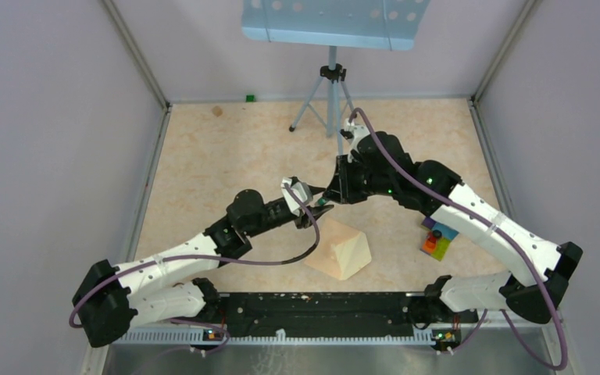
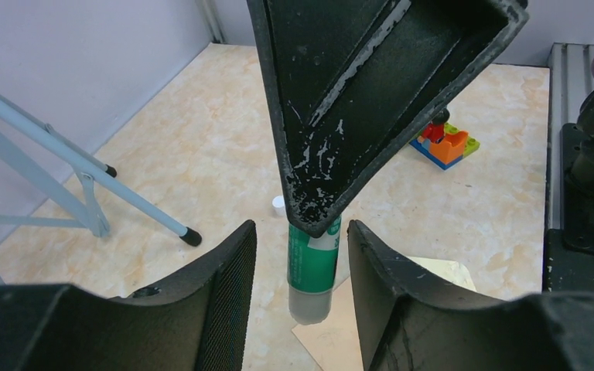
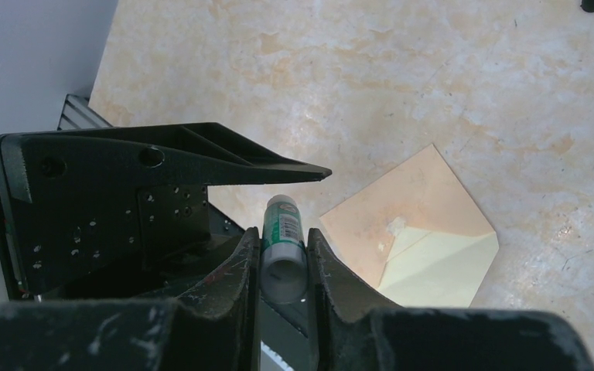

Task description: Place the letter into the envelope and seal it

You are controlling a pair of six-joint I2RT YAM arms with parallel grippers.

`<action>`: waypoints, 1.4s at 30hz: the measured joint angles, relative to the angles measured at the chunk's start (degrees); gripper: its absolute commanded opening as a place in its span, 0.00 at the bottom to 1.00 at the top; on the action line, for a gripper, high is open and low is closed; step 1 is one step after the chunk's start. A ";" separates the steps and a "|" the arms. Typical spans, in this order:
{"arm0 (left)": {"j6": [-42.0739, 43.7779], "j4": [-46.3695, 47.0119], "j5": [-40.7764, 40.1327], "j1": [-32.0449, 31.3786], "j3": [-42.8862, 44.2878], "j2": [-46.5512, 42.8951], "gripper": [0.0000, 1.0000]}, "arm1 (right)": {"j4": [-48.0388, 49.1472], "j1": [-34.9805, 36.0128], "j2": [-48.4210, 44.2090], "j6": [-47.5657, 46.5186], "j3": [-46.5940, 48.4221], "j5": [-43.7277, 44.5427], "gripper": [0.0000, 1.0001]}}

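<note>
The right tool (image 3: 285, 241) is closed on a green and white glue stick (image 3: 283, 220) and holds it above the bench (image 1: 203, 156). The left tool (image 2: 302, 230) is open. Its two fingers (image 2: 228, 270) stand on either side of the glue stick without touching it. The envelope (image 1: 326, 255) lies flat on the bench at 6 o'clock from both tools. Its open flap and inside show as the paler part on its 3 o'clock side; whether the letter is tucked inside I cannot tell. Toy blocks (image 1: 438, 238) lie at 3 o'clock from the envelope.

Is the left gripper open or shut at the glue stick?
Open. The left gripper has a gap on each side of the glue stick, which the right gripper pinches.
</note>
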 measured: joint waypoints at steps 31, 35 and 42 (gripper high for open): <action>-20.37 -9.73 -11.10 0.55 -0.09 4.07 0.00 | 0.55 -8.17 -10.84 2.45 -17.07 4.24 0.44; -25.31 -15.39 -11.74 0.98 -0.04 7.19 0.00 | -2.12 -9.09 -16.65 5.07 -26.23 6.84 0.26; -29.94 -20.85 -9.18 1.25 0.04 13.62 0.00 | -4.24 -9.09 -20.31 10.62 -39.78 7.76 0.09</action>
